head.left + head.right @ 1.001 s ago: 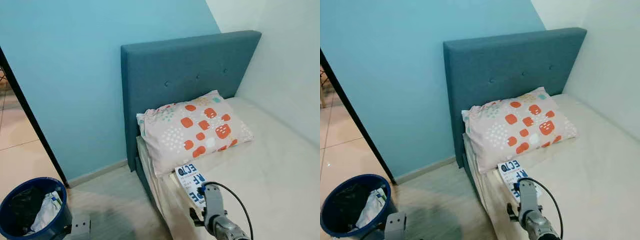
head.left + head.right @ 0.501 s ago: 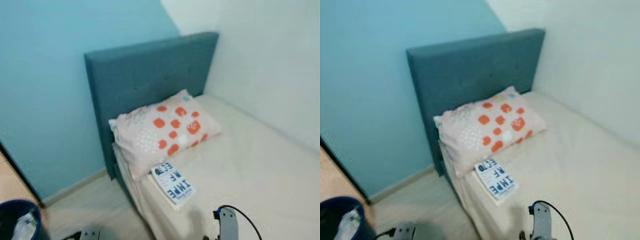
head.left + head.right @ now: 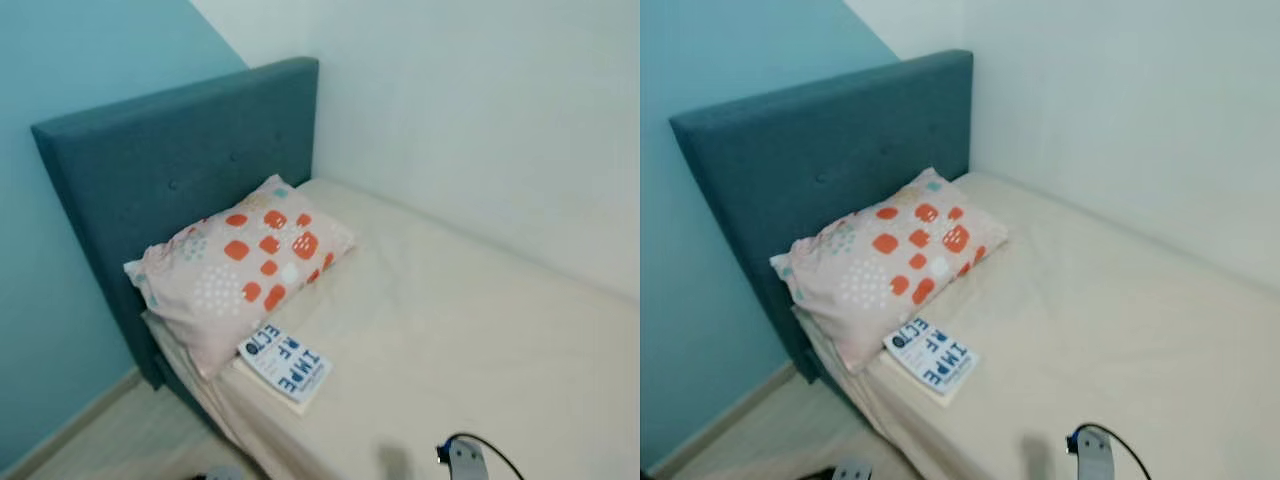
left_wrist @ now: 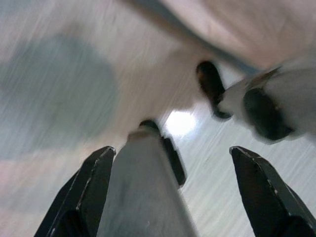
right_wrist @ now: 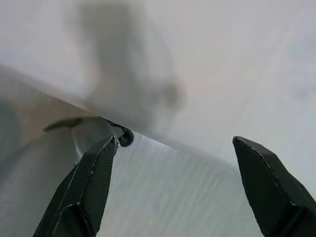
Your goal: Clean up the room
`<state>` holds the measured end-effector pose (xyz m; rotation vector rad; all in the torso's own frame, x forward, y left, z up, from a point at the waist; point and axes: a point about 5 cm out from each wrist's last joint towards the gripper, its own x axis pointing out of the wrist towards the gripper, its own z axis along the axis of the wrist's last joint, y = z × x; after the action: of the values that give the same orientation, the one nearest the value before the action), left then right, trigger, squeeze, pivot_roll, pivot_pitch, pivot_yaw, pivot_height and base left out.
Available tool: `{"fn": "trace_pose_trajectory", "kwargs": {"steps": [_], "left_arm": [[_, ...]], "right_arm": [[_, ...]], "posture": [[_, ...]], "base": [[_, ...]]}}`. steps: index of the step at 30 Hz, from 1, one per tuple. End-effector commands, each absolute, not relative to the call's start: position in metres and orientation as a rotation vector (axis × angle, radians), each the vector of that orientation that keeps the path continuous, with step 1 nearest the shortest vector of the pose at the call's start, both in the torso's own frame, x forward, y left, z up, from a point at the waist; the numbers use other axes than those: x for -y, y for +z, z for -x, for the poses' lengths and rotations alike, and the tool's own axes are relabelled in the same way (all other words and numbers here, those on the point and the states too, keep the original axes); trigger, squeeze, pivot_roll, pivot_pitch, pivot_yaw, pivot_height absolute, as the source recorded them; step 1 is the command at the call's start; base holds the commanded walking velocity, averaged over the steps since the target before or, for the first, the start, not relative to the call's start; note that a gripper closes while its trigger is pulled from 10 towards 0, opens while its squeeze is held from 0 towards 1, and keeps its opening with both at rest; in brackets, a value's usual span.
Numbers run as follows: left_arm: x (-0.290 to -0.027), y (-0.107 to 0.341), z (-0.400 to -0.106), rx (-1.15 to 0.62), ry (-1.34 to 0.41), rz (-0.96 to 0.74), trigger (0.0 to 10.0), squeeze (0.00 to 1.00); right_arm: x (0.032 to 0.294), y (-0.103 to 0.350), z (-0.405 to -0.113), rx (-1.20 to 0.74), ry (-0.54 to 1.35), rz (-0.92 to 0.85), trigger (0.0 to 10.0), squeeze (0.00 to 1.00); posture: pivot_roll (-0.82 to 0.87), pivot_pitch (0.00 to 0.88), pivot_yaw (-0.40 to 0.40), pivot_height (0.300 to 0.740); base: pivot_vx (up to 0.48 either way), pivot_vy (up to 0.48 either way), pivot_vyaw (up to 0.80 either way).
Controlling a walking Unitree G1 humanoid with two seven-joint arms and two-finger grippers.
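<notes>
A book [image 3: 286, 363] with a white and blue cover lies on the cream mattress [image 3: 470, 340] near its edge, just in front of a pink pillow [image 3: 238, 266] with orange spots. My right arm's wrist [image 3: 462, 461] shows at the bottom edge, over the mattress and apart from the book. In the right wrist view my right gripper [image 5: 180, 185] is open above the mattress edge, nothing between its fingers. In the left wrist view my left gripper [image 4: 175, 192] is open over the pale floor, with one of my feet [image 4: 269, 106] beside it.
A blue padded headboard [image 3: 170, 180] stands behind the pillow against a blue wall [image 3: 60, 60]. A white wall [image 3: 480, 120] runs along the bed's far side. Pale floor [image 3: 120, 440] lies beside the bed at the lower left.
The camera has swung to the right: bed, pillow and book slid left in the picture. The blue bin and the doorway have left the picture. My right wrist sits lower in the picture.
</notes>
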<state>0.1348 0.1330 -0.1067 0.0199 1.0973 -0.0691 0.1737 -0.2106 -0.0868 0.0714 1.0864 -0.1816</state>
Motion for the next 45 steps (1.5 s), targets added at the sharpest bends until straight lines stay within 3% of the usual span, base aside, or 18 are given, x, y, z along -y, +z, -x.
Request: {"fn": "trace_pose_trajectory", "kwargs": {"steps": [1, 21, 45], "left_arm": [[-0.130, -0.108, -0.131, -1.120, -0.083, -0.042, 10.0, 0.00], [-0.108, -0.111, -0.118, -1.177, -0.103, -0.020, 10.0, 0.00], [-0.119, -0.113, -0.116, -1.179, -0.086, -0.012, 10.0, 0.00]], "right_arm": [[0.213, -0.088, -0.169, -1.103, -0.178, -0.060, 10.0, 0.00], [0.215, -0.086, -0.174, -1.063, -0.201, -0.071, 10.0, 0.00], [0.214, -0.086, -0.175, -1.065, -0.190, -0.057, 10.0, 0.00]], "posture": [[-0.09, 0.036, -0.051, 0.740], [-0.11, 0.047, -0.049, 0.740], [-0.10, 0.055, -0.046, 0.740]], "base": [[0.000, 0.000, -0.79], [0.000, 0.000, -0.79], [0.000, 0.000, -0.79]]}}
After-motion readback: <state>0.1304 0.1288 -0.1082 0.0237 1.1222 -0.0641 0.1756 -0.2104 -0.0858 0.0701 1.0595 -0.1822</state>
